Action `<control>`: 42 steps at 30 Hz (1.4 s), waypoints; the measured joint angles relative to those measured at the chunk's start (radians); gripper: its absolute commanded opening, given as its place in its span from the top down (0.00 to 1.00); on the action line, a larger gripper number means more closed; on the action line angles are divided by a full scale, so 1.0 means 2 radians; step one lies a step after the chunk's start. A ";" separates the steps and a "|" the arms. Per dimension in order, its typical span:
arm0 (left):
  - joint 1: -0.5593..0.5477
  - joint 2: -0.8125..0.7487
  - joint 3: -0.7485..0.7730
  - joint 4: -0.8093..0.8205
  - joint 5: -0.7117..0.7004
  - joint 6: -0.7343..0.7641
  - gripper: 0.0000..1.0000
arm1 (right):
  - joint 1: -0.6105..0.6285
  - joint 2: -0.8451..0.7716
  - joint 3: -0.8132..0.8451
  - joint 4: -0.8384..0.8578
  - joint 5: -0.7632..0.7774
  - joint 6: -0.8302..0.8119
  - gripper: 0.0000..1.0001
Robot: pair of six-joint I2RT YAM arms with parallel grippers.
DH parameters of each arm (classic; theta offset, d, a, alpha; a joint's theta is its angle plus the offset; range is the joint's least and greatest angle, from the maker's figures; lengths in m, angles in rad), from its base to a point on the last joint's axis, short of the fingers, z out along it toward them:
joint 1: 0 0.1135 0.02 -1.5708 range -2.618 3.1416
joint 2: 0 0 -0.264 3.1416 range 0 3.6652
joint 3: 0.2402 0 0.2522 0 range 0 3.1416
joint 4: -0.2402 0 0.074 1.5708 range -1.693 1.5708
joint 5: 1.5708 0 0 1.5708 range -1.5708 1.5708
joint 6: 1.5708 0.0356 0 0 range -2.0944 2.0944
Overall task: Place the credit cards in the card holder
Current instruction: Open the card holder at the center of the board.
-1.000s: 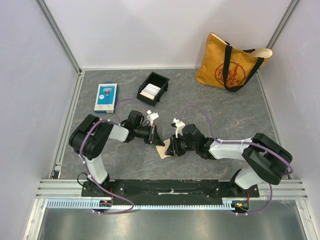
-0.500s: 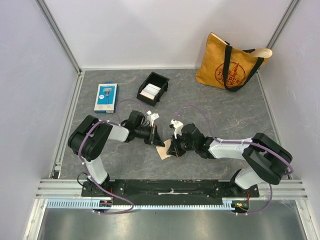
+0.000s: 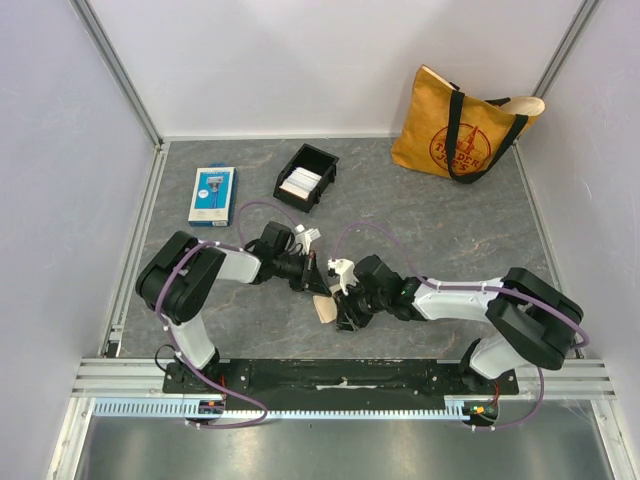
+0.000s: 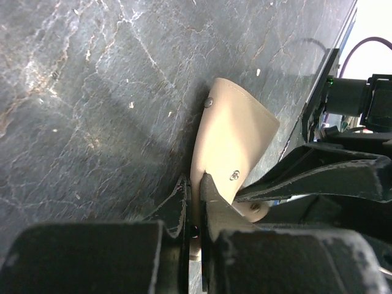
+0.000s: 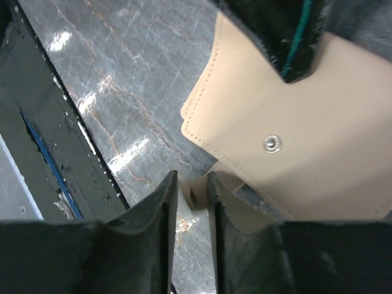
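Note:
The tan card holder (image 3: 323, 306) lies low over the dark table between my two arms. My left gripper (image 4: 195, 184) is shut on the edge of one flap of the card holder (image 4: 236, 135), which curves up away from it. My right gripper (image 5: 192, 180) stands at the near side of the card holder (image 5: 294, 122), its fingers slightly open at the two sides of the small snap tab (image 5: 195, 195). In the top view the right gripper (image 3: 345, 312) sits just right of the holder, the left gripper (image 3: 312, 276) just behind it. The credit cards (image 3: 300, 184) lie stacked in a black tray.
The black tray (image 3: 318, 160) stands at the back centre. A blue-and-white package (image 3: 212, 195) lies at the back left. A yellow tote bag (image 3: 462, 125) leans against the back right wall. A metal rail (image 3: 340, 378) runs along the near edge.
My right gripper has moved toward the near side, down to the holder's near edge and tab. The left gripper stays shut on the flap.

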 measured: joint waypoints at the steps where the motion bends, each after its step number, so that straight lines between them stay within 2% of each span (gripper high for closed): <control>1: 0.000 -0.001 0.000 -0.002 -0.002 0.000 0.98 | 0.002 0.003 0.004 -0.008 0.000 0.001 0.62; 14: 0.019 -0.039 -0.017 0.006 -0.076 0.000 0.98 | 0.015 -0.001 0.026 -0.100 -0.006 0.036 0.56; 17: 0.019 -0.051 -0.034 0.019 -0.081 -0.003 0.98 | 0.017 -0.011 0.030 -0.120 0.023 0.053 0.45; 19: 0.019 -0.064 -0.050 0.025 -0.086 -0.011 0.90 | 0.013 -0.028 0.035 -0.143 0.058 0.066 0.41; 20: 0.019 -0.074 -0.061 0.029 -0.090 -0.017 0.81 | 0.008 -0.038 0.038 -0.156 0.080 0.073 0.39; 22: 0.019 -0.101 -0.089 0.029 -0.100 -0.030 0.66 | -0.008 -0.061 0.051 -0.181 0.121 0.089 0.27; 23: 0.019 -0.113 -0.100 0.029 -0.103 -0.037 0.56 | -0.017 -0.072 0.060 -0.187 0.137 0.098 0.27; 28: 0.019 -0.191 -0.132 -0.002 -0.123 -0.063 0.32 | -0.068 -0.093 0.134 -0.202 0.202 0.123 0.21; 32: 0.019 -0.255 -0.117 -0.080 -0.161 -0.061 0.14 | -0.097 -0.039 0.221 -0.209 0.241 0.134 0.18; 36: 0.019 -0.301 -0.068 -0.148 -0.212 -0.059 0.12 | -0.118 0.052 0.311 -0.213 0.266 0.148 0.16; 42: 0.020 -0.310 -0.008 -0.192 -0.271 -0.058 0.11 | -0.150 0.171 0.430 -0.216 0.278 0.175 0.15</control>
